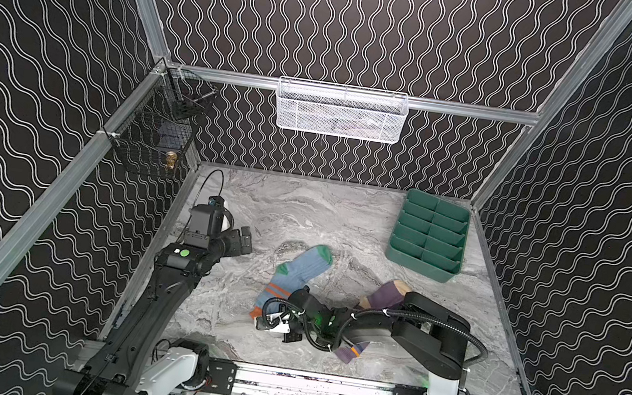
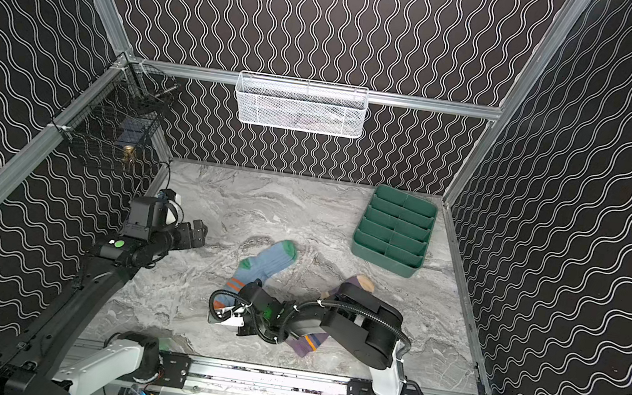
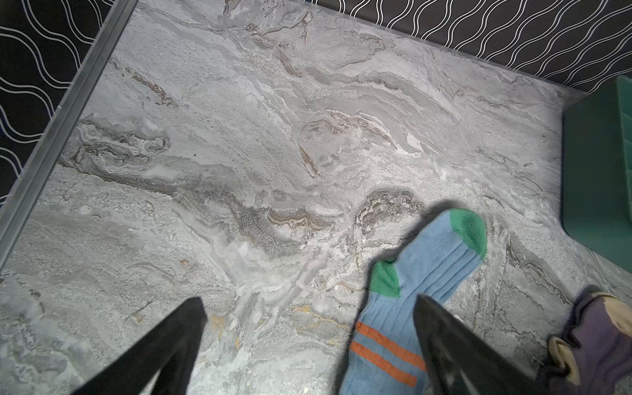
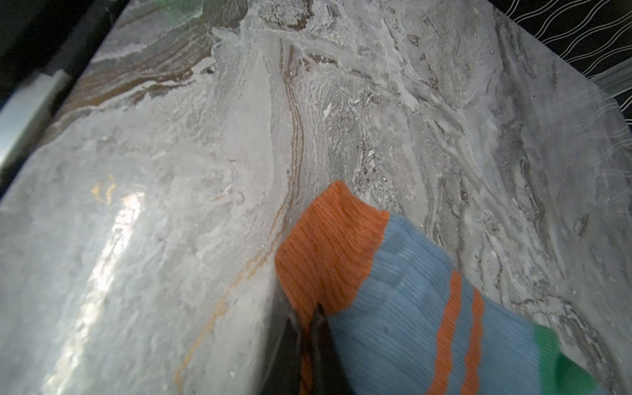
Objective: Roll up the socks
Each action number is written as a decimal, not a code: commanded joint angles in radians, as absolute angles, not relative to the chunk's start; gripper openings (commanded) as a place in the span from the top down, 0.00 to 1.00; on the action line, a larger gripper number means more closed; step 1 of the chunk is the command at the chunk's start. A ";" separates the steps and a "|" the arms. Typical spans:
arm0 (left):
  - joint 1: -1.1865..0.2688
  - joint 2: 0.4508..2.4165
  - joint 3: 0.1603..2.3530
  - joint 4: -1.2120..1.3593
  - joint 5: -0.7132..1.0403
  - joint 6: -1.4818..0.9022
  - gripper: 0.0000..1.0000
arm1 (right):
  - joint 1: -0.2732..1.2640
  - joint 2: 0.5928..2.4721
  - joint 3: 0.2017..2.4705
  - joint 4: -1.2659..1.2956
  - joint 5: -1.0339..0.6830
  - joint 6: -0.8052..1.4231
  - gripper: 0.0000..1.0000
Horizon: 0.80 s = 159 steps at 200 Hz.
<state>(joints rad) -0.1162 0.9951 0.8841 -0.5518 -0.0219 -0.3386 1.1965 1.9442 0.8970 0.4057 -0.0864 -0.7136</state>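
Left wrist view is showing the left gripper (image 3: 307, 299) hanging wide open and empty above the bench (image 3: 239, 136), toward its left edge. Near the middle, the blue sock (image 1: 297, 273) is lying slantwise, its green toe pointing toward the back edge and its orange cuff toward the front edge. The right gripper (image 4: 309, 318) is reaching across to that cuff, its jaws pinching together on the orange knit. The close view is blurred, so it seems to be gripping only the cuff's edge. The purple sock (image 1: 384, 298) is lying to the right of the blue one, largely hidden under the right arm. A green tray (image 1: 428, 235) is sitting in the back right corner.
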 commanded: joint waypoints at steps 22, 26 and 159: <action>-0.130 0.961 0.877 -0.549 0.012 -0.338 0.05 | 1.175 1.904 0.873 0.210 -0.158 -0.617 1.00; -0.135 0.954 0.879 -0.549 0.023 -0.336 0.06 | 1.167 1.904 0.874 0.194 -0.176 -0.603 1.00; -0.508 0.642 0.685 -0.322 0.286 0.336 0.20 | 0.882 1.937 0.944 -0.124 -0.756 -0.446 1.00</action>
<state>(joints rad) -0.4603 0.6971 0.7109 -0.3740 0.1127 0.0669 0.9058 1.9285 0.9592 -0.0357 -0.7288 -0.4541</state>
